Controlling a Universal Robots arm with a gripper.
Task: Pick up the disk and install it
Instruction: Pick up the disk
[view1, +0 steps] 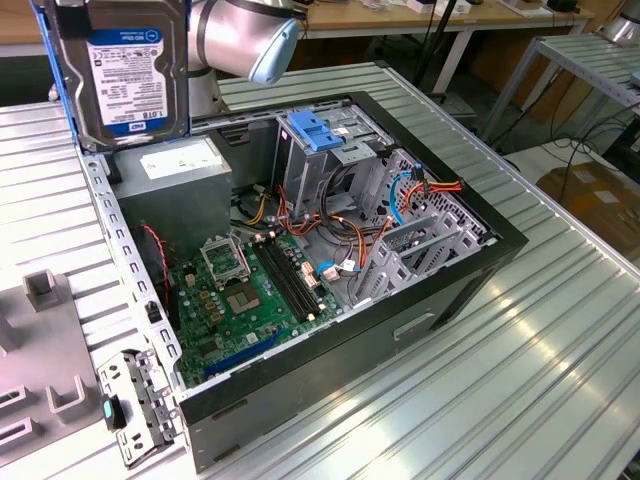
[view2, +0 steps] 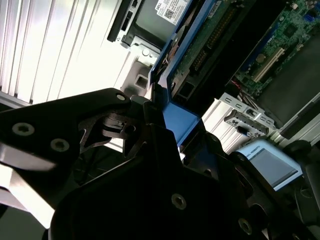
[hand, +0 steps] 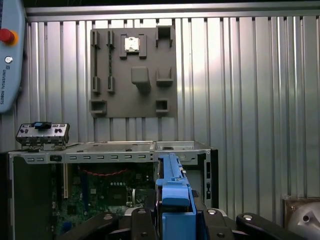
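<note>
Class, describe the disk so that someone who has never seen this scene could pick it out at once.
Find the open black computer case on the ribbed metal table. Above its corner at the exterior view's left, the gripper holds the disk up in the air. It is silver with a white-and-blue label, unlike the all-blue caddy sitting on the drive cage.

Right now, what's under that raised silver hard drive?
The open black computer case, with its grey metal power-supply box nearest the silver hard drive. Whatever sits beneath that box is covered.
</note>
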